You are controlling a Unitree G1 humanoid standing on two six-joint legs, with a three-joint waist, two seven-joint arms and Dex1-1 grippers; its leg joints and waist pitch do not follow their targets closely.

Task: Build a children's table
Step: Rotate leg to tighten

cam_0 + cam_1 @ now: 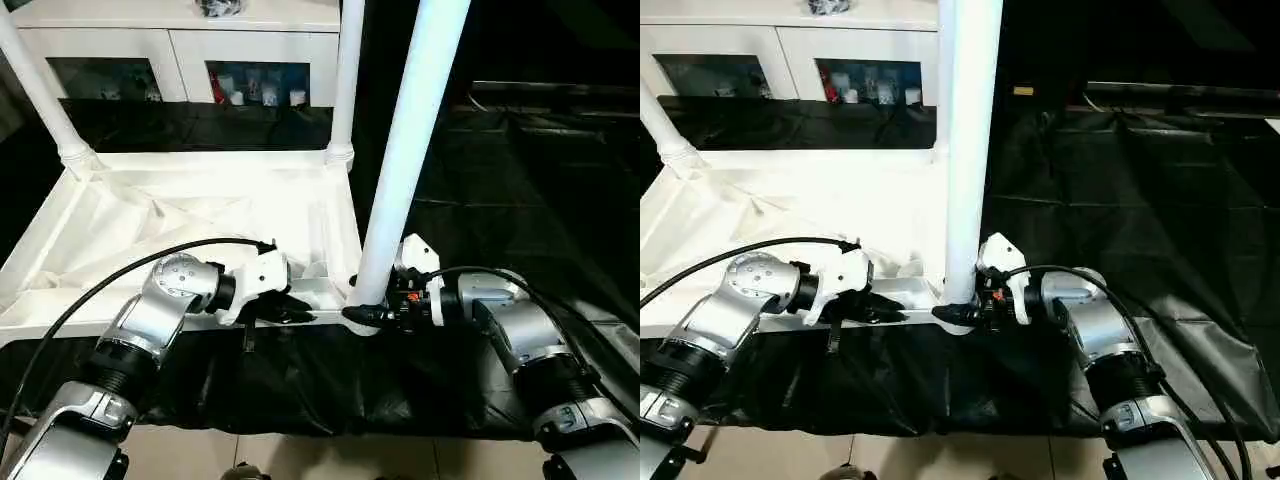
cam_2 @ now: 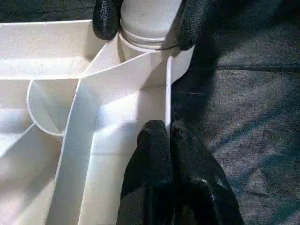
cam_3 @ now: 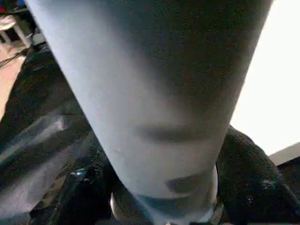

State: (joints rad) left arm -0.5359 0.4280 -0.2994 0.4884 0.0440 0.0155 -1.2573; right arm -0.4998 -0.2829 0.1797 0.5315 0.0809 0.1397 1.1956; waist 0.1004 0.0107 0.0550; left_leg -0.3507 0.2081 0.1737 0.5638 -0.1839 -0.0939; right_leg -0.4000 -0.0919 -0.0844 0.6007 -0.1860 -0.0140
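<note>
The children's table (image 1: 200, 215) lies upside down on a black sheet (image 1: 480, 180) spread over a work table, ribbed underside up, so the leg sockets at its corners face the robot. At the far left corner a fitted leg (image 1: 40, 90) stands up out of its socket, and a second fitted leg (image 1: 345, 80) rises from the far right corner; both run out past the top of the picture, so their free ends cannot be seen. The left gripper (image 1: 290, 310) has its jaws closed on the near rim of the table (image 2: 167, 93), just beside the near right corner, which I judge is meant to pin the top down while the leg is worked in. Right of it, the third leg (image 1: 410, 150) stands in the near right corner socket (image 2: 150, 51), and the right gripper (image 1: 362, 315) has its jaws around the leg's base, one finger (image 2: 105, 18) on each side, likely to seat or twist it home. How deep the leg sits in the socket cannot be told, as the fingers cover the joint. The near left corner is cut off by the left edge of the picture, so a fourth leg cannot be judged. Behind stands a white cabinet (image 1: 180, 40) with small things behind its glass, too small to name.
</note>
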